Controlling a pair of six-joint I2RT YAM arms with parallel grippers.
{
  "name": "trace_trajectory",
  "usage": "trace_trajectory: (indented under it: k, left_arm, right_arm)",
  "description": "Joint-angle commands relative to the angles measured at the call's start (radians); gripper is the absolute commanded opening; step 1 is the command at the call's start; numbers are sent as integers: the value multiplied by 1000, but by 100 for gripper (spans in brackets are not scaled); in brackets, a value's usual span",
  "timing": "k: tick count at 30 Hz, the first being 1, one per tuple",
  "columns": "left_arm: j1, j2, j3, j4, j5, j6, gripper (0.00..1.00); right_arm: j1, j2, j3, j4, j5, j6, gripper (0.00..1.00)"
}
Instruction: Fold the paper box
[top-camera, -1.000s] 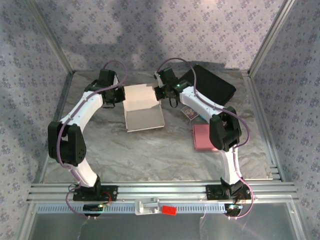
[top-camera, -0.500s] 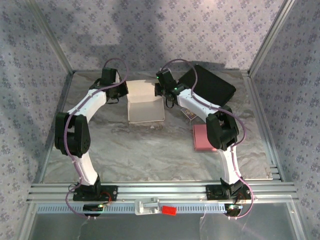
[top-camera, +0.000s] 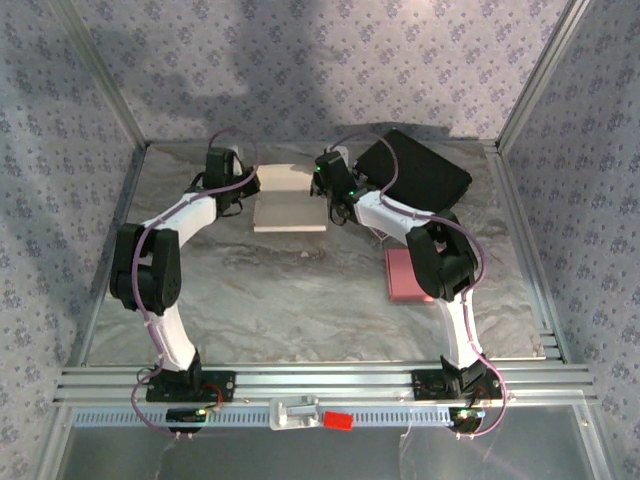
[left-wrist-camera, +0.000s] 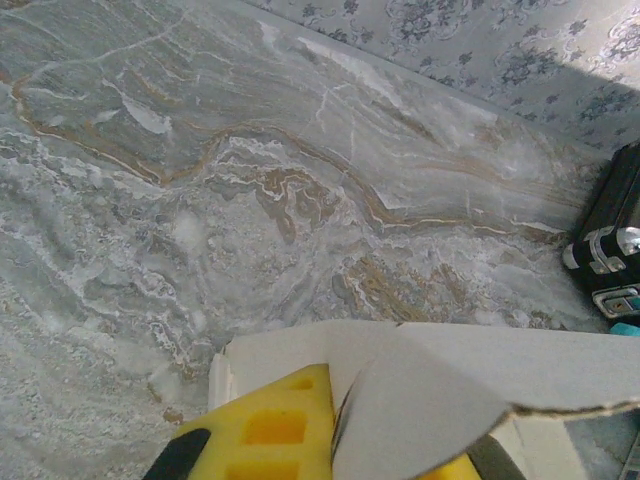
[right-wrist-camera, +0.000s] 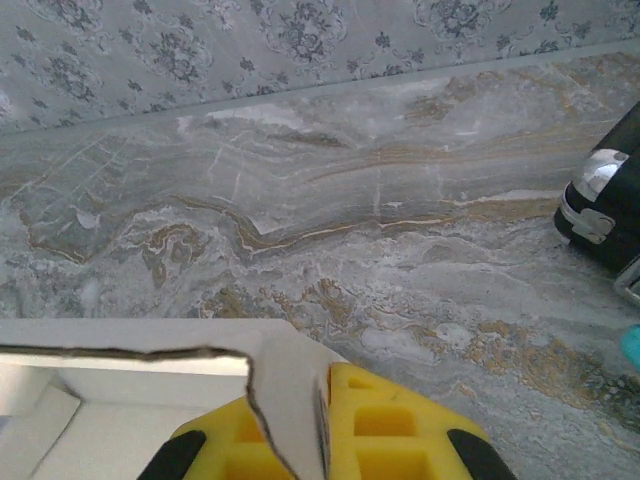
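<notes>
As it lies in the upper middle of the top view, the paper box (top-camera: 290, 208) sits on the marble table (top-camera: 300, 300) between the two wrists, near the back wall.

Item: one white card box, thin-walled, with a raw edge showing on its flaps.
- Handling, by judgement: very light, so it will likely slide on the smooth table rather than resist. The panels are stiff but hinge freely at the creases. It crushes or tears readily if pinched hard or pulled unevenly.
- Best hold, by judgement: the side flaps close to a crease, one per side, moved together.

Left gripper (top-camera: 247, 193): at the box's left edge. In the left wrist view the left gripper (left-wrist-camera: 350, 445) has its yellow pads (left-wrist-camera: 270, 430) closed tight on a card flap.

Right gripper (top-camera: 328, 195): at the box's right edge. In the right wrist view the right gripper (right-wrist-camera: 315, 440) is likewise pinched on a side wall, with the box's white interior at lower left.

Also present: a black case (top-camera: 415, 170) at upper right and a pink flat item (top-camera: 405, 275) at right.

Change over the last second: the box has travelled up the frame, away from the arm bases. It then showed an open tray with the lid panel behind it; it now shows a shorter, flatter outline. Both arms have reached further toward the back.
</notes>
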Motion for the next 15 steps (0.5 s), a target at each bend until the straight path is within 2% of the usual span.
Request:
trace_trajectory:
  k: [1, 4, 7, 14, 15]
  left_arm:
    - [-25, -48, -64, 130, 65, -36, 0]
    - [-31, -81, -141, 199, 49, -45, 0]
    - [-31, -97, -195, 230, 47, -53, 0]
    - [-49, -109, -243, 190, 50, -34, 0]
    - [-55, -112, -247, 184, 46, -27, 0]
  right_arm:
    - [25, -46, -102, 187, -24, 26, 0]
    - [27, -56, -172, 292, -65, 3, 0]
    - [32, -58, -210, 320, -77, -4, 0]
    - [40, -97, -189, 109, -24, 67, 0]
    - [41, -108, -187, 82, -30, 85, 4]
